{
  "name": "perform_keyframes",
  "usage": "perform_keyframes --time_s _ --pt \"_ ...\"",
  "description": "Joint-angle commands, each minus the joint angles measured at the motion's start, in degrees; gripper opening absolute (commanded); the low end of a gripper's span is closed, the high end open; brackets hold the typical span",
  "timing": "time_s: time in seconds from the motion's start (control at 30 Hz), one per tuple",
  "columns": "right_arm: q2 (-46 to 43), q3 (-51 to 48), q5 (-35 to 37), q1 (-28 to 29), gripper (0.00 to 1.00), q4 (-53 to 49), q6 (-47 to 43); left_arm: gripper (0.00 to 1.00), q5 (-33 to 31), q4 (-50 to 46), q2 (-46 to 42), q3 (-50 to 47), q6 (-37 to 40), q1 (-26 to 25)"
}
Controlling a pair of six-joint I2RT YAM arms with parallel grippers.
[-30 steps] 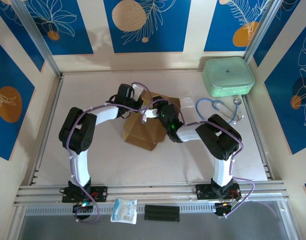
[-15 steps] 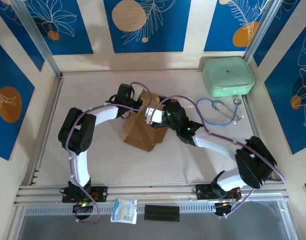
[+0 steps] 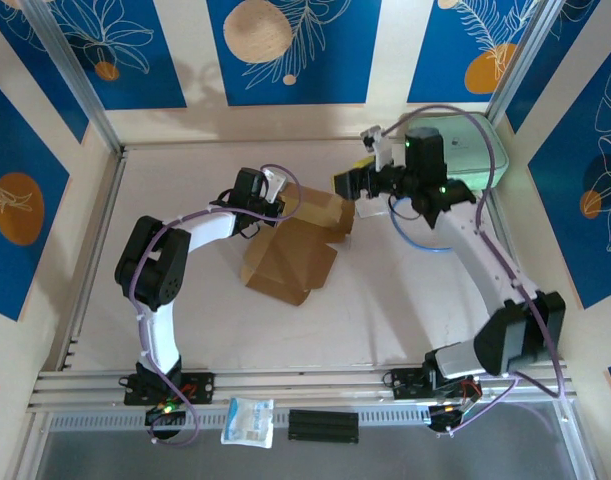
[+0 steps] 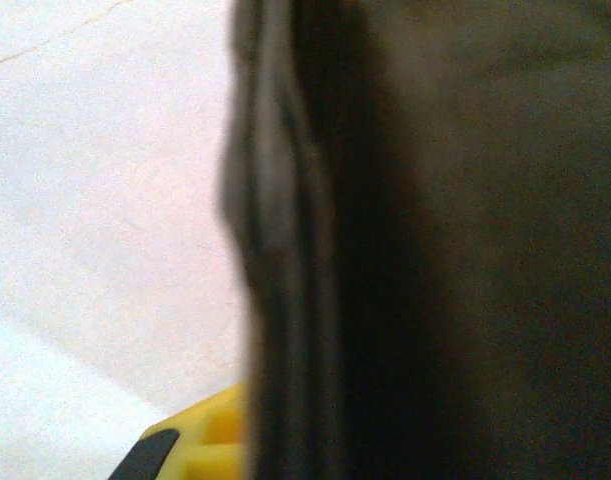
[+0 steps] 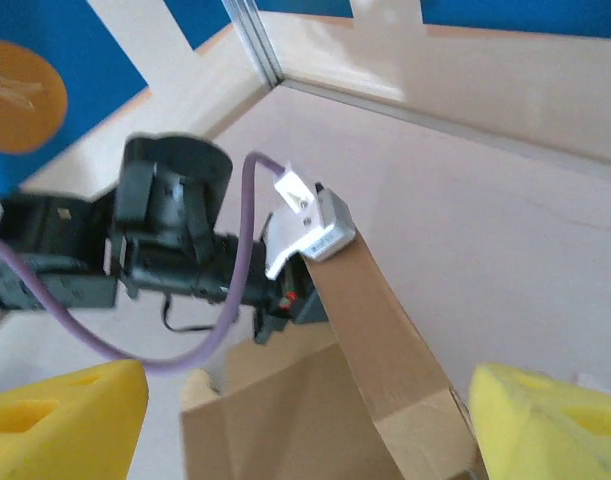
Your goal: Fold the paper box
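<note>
The paper box [image 3: 290, 250] is a brown cardboard sheet, partly folded, lying mid-table. My left gripper [image 3: 275, 193] is shut on its rear flap, lifting that strip off the table; in the right wrist view the strip [image 5: 370, 315] rises to those jaws. In the left wrist view the dark cardboard [image 4: 435, 240] sits right against the lens, beside one yellow fingertip [image 4: 200, 445]. My right gripper [image 3: 355, 176] hangs open above the sheet's back right corner, holding nothing. Its yellow fingertips [image 5: 65, 415] stand wide apart in the right wrist view.
A mint-green rounded case [image 3: 475, 150] stands at the back right, partly behind my right arm. A blue stethoscope [image 3: 425, 235] lies in front of it. A white packet [image 3: 248, 420] and a black part [image 3: 323, 425] rest on the near rail.
My right gripper has let go of the box, opened, and swung up and back toward the right rear. The sheet's right side now lies flatter. My left gripper has kept its hold.
</note>
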Motion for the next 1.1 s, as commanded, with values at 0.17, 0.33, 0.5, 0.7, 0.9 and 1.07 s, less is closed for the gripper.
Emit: perform_keyframes --time_s 0.17,0.33,0.5,0.7,0.9,1.07 --pt "16.55 16.38 -6.52 -0.15 0.8 -19.36 1.82 0.26 2.38 -5.75 -3.28 -0.96 -1.12 -0.83" --pt "19.47 17.5 -3.14 0.5 0.8 -19.23 2.81 0.39 3.26 -5.87 -5.98 -2.53 -1.57 -0.82" --pt "17.89 16.19 4.45 1.28 0.79 -17.29 6.29 0.47 3.06 -6.21 -8.67 -4.53 -2.49 -0.95" --pt "12.17 12.49 14.06 2.65 0.75 -15.22 17.34 0.56 6.1 -5.77 -17.76 -9.66 -7.13 -1.03" --pt "3.2 7.05 23.92 7.92 0.69 -15.34 34.53 0.56 3.38 -21.06 -26.57 -3.66 -24.24 1.09" --pt "-0.08 2.08 38.66 18.04 0.66 -14.48 42.9 0.58 13.01 -35.49 -16.53 13.86 -25.81 4.69"
